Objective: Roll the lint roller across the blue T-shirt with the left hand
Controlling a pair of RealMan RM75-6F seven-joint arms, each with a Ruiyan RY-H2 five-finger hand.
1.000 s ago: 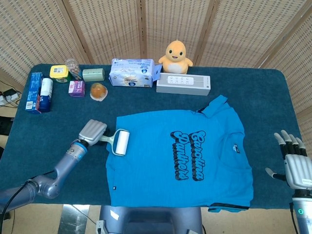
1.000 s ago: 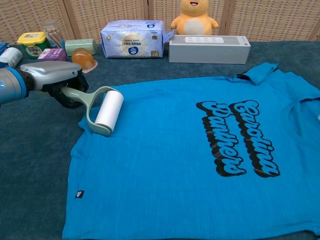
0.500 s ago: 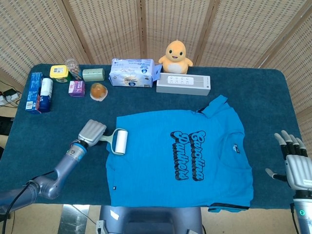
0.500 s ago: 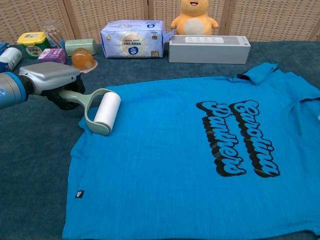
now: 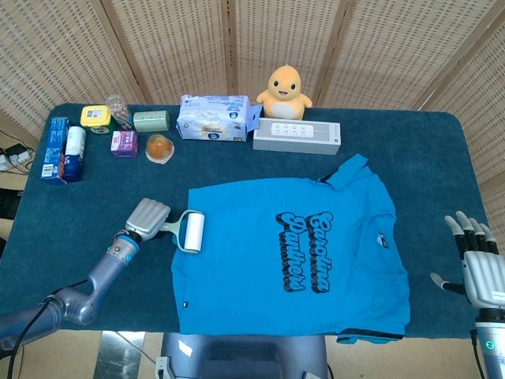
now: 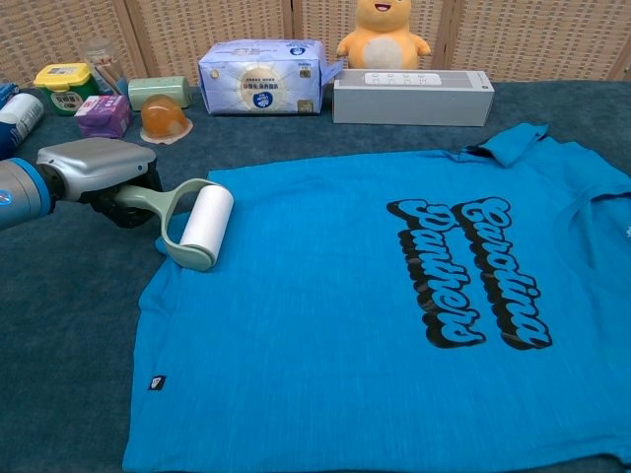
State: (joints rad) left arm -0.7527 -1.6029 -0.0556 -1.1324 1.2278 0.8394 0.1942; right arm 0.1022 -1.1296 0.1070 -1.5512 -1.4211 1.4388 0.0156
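A blue T-shirt (image 5: 292, 260) (image 6: 375, 315) with black lettering lies flat on the dark blue table (image 5: 410, 150). My left hand (image 5: 147, 218) (image 6: 94, 168) grips the pale green handle of a lint roller (image 5: 191, 232) (image 6: 205, 223). The white roll rests on the shirt's hem. My right hand (image 5: 478, 260) hovers at the table's right front corner, fingers spread, holding nothing; the chest view does not show it.
Along the back stand a tissue pack (image 5: 215, 118), a yellow duck toy (image 5: 285, 89) and a grey-white power strip box. Small jars, a purple box (image 5: 124, 143), an orange cup (image 5: 159, 148) and a blue box (image 5: 55, 148) crowd the back left.
My left hand has drawn the lint roller a little to the left and toward the near edge, out to the edge of the shirt's hem. The right hand stays put.
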